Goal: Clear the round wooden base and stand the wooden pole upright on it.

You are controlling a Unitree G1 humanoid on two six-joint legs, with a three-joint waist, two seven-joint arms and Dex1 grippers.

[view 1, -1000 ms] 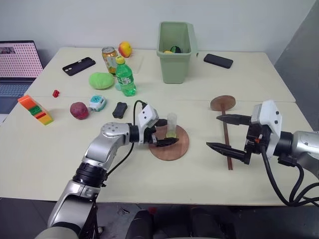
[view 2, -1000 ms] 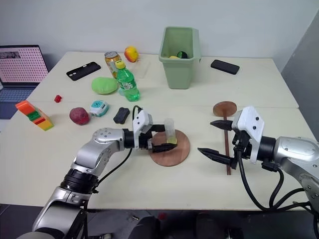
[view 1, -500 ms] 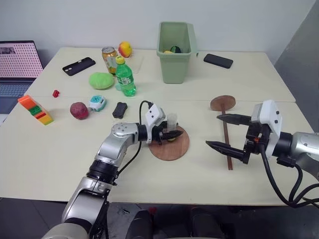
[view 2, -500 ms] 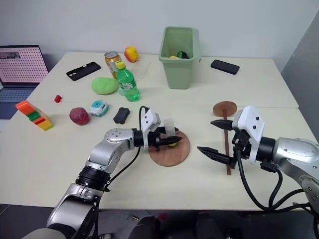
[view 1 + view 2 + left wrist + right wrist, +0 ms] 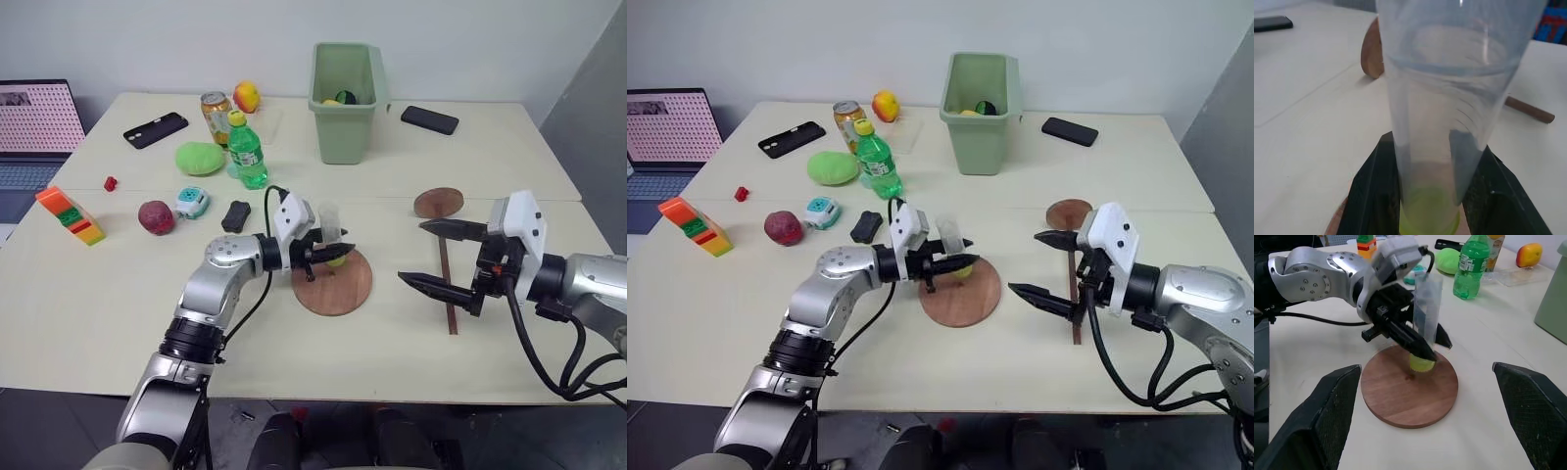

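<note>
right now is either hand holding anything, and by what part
The left hand is shut on the clear plastic cup, gripping it low, near its yellow-green bottom, above the round wooden base. The right hand is open and holds nothing.

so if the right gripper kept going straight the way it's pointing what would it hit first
Most likely the clear cup that the left gripper holds just above the round wooden base. The right gripper, open, points across the table at it, with bare tabletop between. Depth is hard to judge.
</note>
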